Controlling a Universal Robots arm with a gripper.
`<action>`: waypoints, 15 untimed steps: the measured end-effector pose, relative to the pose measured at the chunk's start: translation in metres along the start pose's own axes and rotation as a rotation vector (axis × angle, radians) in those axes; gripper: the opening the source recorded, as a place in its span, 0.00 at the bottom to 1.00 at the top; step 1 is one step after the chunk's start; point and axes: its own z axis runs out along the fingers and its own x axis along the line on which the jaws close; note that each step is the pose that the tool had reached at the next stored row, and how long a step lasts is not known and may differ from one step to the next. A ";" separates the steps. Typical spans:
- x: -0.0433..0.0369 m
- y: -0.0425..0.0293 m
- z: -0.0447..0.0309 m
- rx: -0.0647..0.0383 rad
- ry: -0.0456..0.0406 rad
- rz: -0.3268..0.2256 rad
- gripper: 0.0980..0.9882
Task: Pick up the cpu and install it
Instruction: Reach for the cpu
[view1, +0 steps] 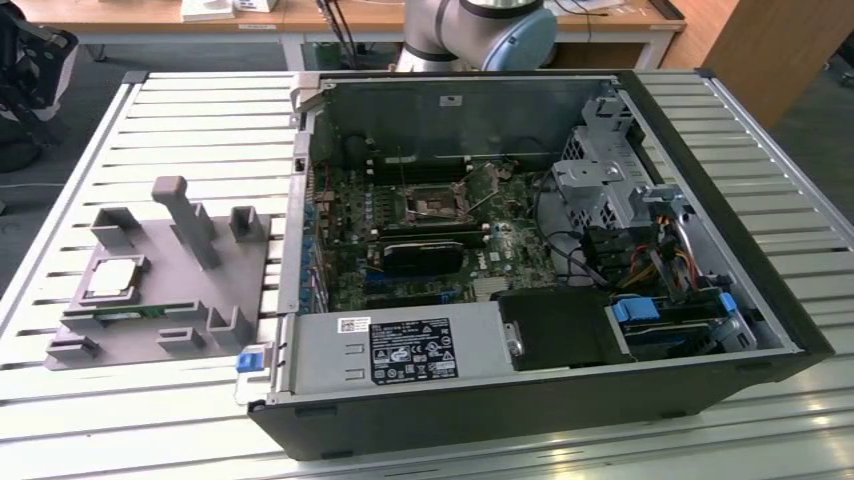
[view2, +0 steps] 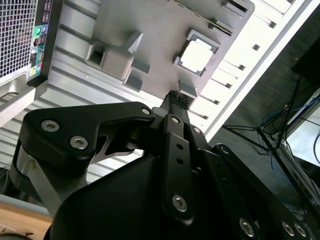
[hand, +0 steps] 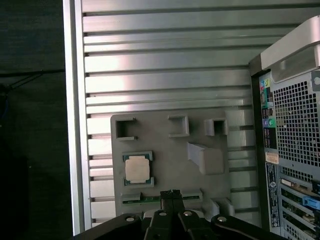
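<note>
Hovering with my jaws pinched together and empty, I see the cpu (hand: 137, 168) lying flat in its pocket on the grey tray (hand: 170, 160), just beyond my tips, slightly to one side, untouched.

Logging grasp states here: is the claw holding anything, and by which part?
Nothing is held. The claw is shut with nothing in it, and the cpu lies in its recess on the grey holder, apart from the claw.
</note>
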 end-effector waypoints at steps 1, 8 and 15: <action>0.0015 -0.0001 0.0000 0.000 0.0000 0.000 0.01; 0.0119 -0.0009 -0.0001 0.000 -0.0001 0.000 0.01; 0.0220 -0.0017 -0.0002 0.000 -0.0001 0.000 0.01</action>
